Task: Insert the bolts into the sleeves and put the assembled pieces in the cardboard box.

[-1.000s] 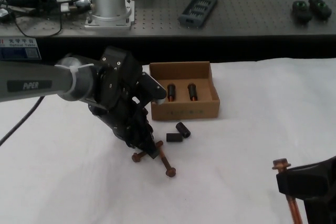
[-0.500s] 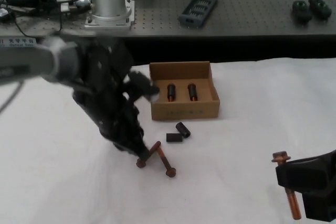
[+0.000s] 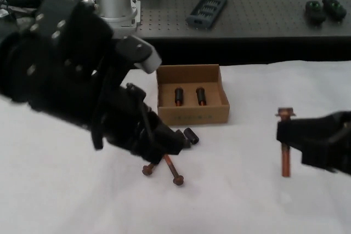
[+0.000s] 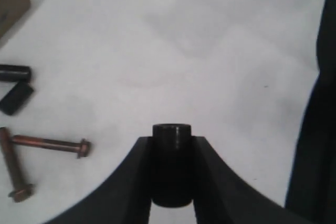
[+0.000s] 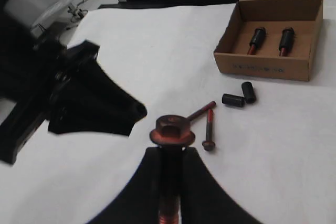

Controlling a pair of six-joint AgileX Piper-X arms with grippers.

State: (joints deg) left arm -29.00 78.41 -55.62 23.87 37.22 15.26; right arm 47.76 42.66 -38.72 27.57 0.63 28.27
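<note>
**While a sleeve (image 4: 171,166) is gripped, a bolt (image 5: 172,131) is held upright**

The black sleeve is clamped between the left gripper's (image 4: 171,140) fingers (image 4: 134,182) above the white cloth (image 4: 210,51); the bolt is pinched head-up in the right gripper (image 5: 172,153). Two loose bolts (image 3: 171,169) and two loose sleeves (image 3: 191,135) are seen near the cardboard box (image 3: 192,117), in which two assembled pieces (image 3: 179,96) are laid.
</note>
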